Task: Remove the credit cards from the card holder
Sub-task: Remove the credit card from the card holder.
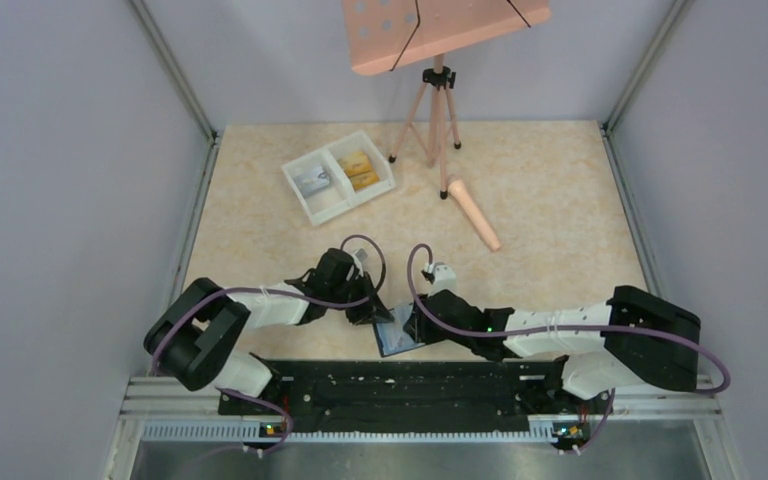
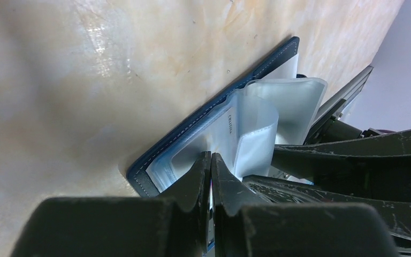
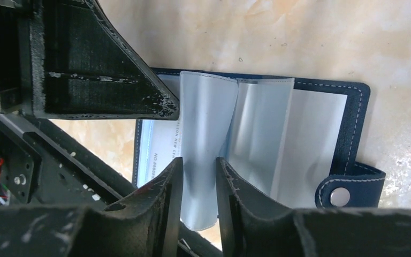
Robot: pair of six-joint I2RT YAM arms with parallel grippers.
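A blue card holder (image 1: 397, 343) lies open at the near edge of the bench (image 1: 560, 200), between the two arms, its clear sleeves (image 3: 257, 128) fanned upward. The left gripper (image 2: 210, 156), jaws almost together, pinches a thin sleeve edge. The right gripper (image 3: 199, 160), jaws narrow, straddles one sleeve; whether it squeezes it I cannot tell. Yellow credit cards (image 1: 360, 170) lie in a white tray (image 1: 296, 188) farther back.

In the overhead view the left arm (image 1: 265, 303) reaches from the lower left toward the bottom centre, its wrist bent downward. The right arm (image 1: 560, 333) stretches in low from the lower right to meet it. The left jaws are pressed nearly together, possibly nipping something thin. The right jaws stand a narrow gap apart.
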